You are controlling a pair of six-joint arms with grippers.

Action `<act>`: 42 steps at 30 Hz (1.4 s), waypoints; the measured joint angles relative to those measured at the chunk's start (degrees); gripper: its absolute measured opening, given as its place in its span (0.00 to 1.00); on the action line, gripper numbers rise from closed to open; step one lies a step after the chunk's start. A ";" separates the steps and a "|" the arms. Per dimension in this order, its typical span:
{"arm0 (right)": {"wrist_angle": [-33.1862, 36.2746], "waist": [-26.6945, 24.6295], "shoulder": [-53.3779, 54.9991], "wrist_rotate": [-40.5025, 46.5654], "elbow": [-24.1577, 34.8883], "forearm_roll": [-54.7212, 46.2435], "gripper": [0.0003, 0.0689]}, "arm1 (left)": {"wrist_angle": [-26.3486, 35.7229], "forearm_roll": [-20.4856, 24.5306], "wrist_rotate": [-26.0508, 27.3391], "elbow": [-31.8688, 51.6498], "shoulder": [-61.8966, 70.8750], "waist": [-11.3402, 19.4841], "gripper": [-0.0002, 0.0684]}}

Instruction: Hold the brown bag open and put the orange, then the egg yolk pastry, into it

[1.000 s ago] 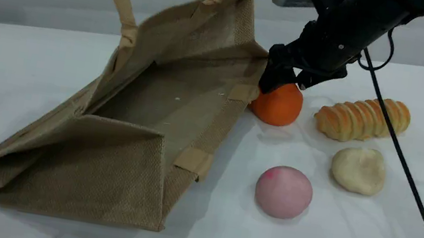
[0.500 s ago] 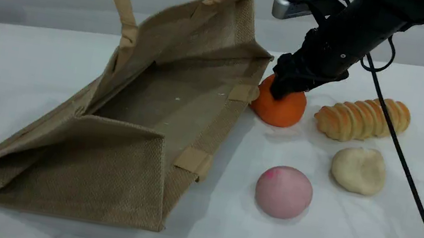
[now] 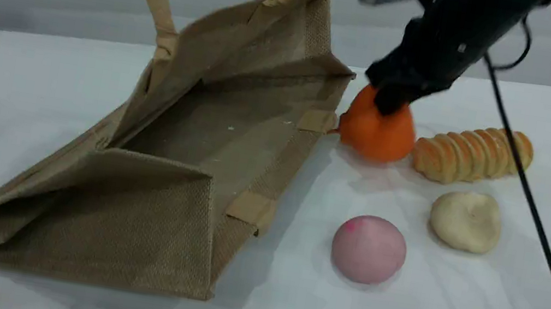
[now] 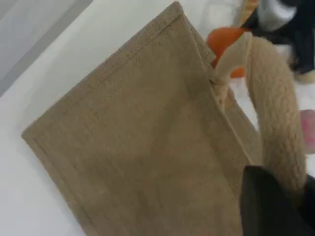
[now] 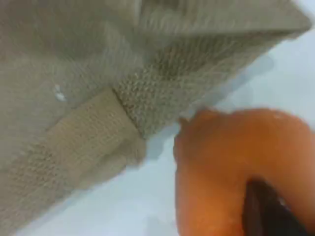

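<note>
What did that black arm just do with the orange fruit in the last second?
The right gripper closed on the orange and lifted it slightly, shifting it right toward the ridged bread. The brown bag, its handle held up by the left gripper, the egg yolk pastry and pink ball stayed put.

Right gripper (image 3: 392, 100) fingers clamped, arm slanting down from above; left gripper (image 4: 275, 206) closed.

Scene view slants down across the table; both close wrist views share the brown bag (image 3: 190, 135) and orange (image 3: 376, 132)
</note>
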 joint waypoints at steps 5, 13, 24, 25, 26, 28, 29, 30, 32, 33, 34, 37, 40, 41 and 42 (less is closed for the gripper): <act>4.13 0.00 -5.91 8.14 0.00 -6.11 0.02 | -0.04 0.21 1.12 0.00 0.00 0.00 0.14; 12.50 0.05 -12.22 10.67 0.05 -4.78 0.02 | -0.04 -1.45 3.79 -0.05 0.00 0.00 0.14; -1.21 3.77 -21.92 9.14 14.59 1.74 0.02 | -0.04 -6.29 6.14 -0.05 0.00 0.00 0.14; -3.12 4.58 -23.08 9.14 16.90 1.99 0.02 | -0.04 -6.54 6.73 -0.05 0.00 0.00 0.14; -5.54 5.42 -24.01 9.14 19.23 2.17 0.02 | -0.04 -7.15 7.34 -0.05 0.00 0.00 0.14; -10.38 7.01 -26.05 9.08 23.45 2.39 0.02 | -0.04 -7.34 7.56 -0.05 0.00 0.00 0.14; -12.24 7.86 -26.88 9.11 25.69 2.63 0.02 | -0.04 -7.34 7.56 -0.05 0.00 0.00 0.14; -14.54 8.71 -27.47 9.11 27.88 2.64 0.02 | -0.04 -7.34 7.82 -0.05 0.00 0.00 0.14; -18.63 10.29 -28.48 9.16 31.76 3.04 0.02 | -0.04 -7.28 9.10 -0.05 0.00 0.00 0.14; -21.06 11.23 -28.71 9.22 33.80 3.57 0.02 | -0.04 -7.28 9.89 -0.05 0.00 0.00 0.14; -23.45 12.28 -28.71 9.22 35.77 4.57 0.02 | -0.04 -7.35 10.55 -0.05 0.00 0.00 0.14; -29.53 15.74 -28.71 9.22 41.03 5.77 0.02 | -0.04 -7.34 11.07 -0.05 0.00 0.00 0.14; -35.82 19.44 -28.71 9.22 44.55 6.89 0.02 | -0.04 -7.53 11.14 -0.05 0.00 -0.22 0.14; -37.63 20.63 -28.71 9.22 45.07 7.33 0.02 | -0.11 -7.57 11.67 -0.05 0.00 -0.60 0.14; -38.79 21.54 -28.71 9.27 45.13 7.32 0.02 | -0.01 -8.32 12.40 -0.05 0.00 -0.73 0.14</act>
